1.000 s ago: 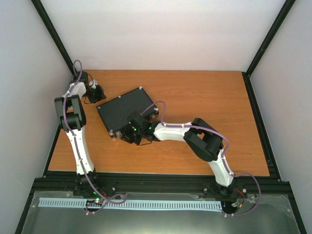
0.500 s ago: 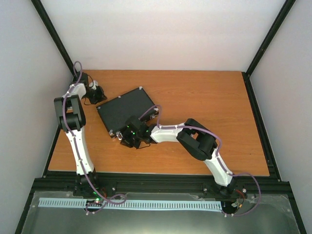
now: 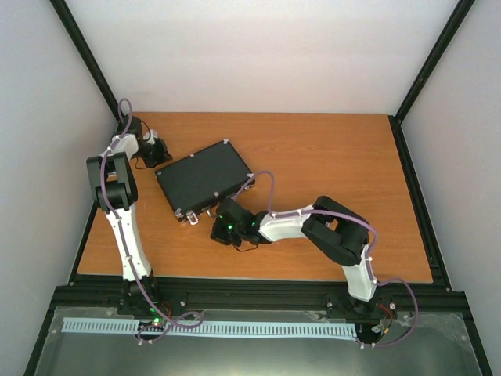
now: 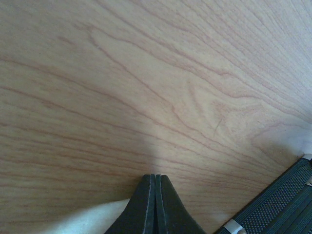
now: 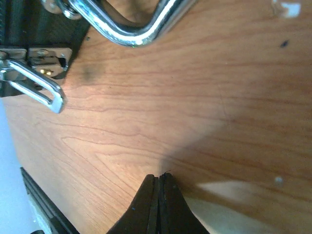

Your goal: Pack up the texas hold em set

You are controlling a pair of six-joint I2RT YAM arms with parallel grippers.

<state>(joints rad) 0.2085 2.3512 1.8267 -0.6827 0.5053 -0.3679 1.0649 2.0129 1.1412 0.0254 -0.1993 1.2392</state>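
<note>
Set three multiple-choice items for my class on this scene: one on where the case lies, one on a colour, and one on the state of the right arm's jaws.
1. The case lies on the table:
A. in its left half
B. in its right half
C. hanging off the near edge

2. The case's handle is:
A. red
B. silver
C. blue

3. The jaws of the right gripper are:
A. wide open
B. clamped on the handle
C. shut on nothing

Answers:
1 A, the top view shows it left of centre.
2 B, the right wrist view shows shiny metal.
3 C, the jaws meet over bare wood, clear of the handle.
</note>
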